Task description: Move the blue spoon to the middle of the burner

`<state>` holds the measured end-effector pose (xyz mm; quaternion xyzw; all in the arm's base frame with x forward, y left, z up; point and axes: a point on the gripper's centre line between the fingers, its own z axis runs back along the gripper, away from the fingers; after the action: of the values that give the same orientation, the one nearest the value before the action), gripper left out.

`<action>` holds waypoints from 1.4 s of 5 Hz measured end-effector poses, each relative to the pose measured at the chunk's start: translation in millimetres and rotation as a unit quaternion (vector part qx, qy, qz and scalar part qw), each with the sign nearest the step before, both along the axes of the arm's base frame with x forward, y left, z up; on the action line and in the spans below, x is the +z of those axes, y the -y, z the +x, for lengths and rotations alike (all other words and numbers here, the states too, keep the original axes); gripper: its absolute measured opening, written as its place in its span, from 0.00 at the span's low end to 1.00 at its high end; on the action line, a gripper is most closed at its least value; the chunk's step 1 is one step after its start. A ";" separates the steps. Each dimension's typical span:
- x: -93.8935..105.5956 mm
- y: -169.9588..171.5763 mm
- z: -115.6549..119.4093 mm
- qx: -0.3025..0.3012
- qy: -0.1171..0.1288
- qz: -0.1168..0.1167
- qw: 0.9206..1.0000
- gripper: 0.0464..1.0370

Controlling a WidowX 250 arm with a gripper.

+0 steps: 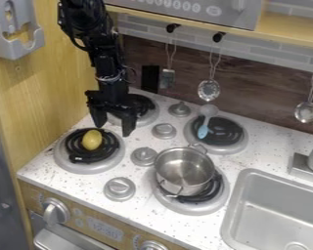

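Across the white speckled stove top (pixel 149 210), saw four coil burners, and took the far-right burner (pixel 226 131) for the one meant. Noted the black robot arm (pixel 108 63) to the left, hung down from the top edge beside the far-left burner (pixel 146 118). Saw the steel saucepan (pixel 184 171) on the near-right burner (pixel 208 207), close to the near rim of the far-right one, and judged a low approach from that side risky. Found the black gripper (pixel 113 129) well to the left of the goal, with fingers spread apart and nothing clamped between. Marked the yellow lemon (pixel 92 139) on the near-left burner (pixel 71 162), just left of the gripper in the view.

Spotted the blue spoon (pixel 203 131) on the far-right burner, left of the middle, with the pale blue end over the coils and the grey end by the far rim. Read the long axis as running from near to far, leaning a little right at the far end. Could not tell flat from slightly tilted. Placed the spoon to the right of the gripper, well apart, and reckoned on a carry of the open gripper rightward first. Judged the finger spread, roughly left to right, fit to straddle the narrow part, then to need a long shift right and nearer.
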<state>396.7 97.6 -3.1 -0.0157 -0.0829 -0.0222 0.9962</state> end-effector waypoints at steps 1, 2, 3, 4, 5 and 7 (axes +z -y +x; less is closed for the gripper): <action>-19.2 2.4 -8.3 0.000 -0.027 -0.008 1.000 0.96; -17.4 18.0 4.3 -0.032 -0.035 -0.007 0.999 0.96; -12.7 55.6 27.4 -0.079 -0.020 -0.013 0.997 0.96; -4.5 80.5 57.6 -0.082 0.012 -0.014 0.996 0.96; -7.3 106.3 88.1 -0.027 0.029 -0.009 0.999 0.96; -28.5 129.4 113.8 0.084 0.029 -0.005 0.996 0.96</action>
<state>510.6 -31.7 -31.6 -0.0128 -0.1133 0.0610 0.9916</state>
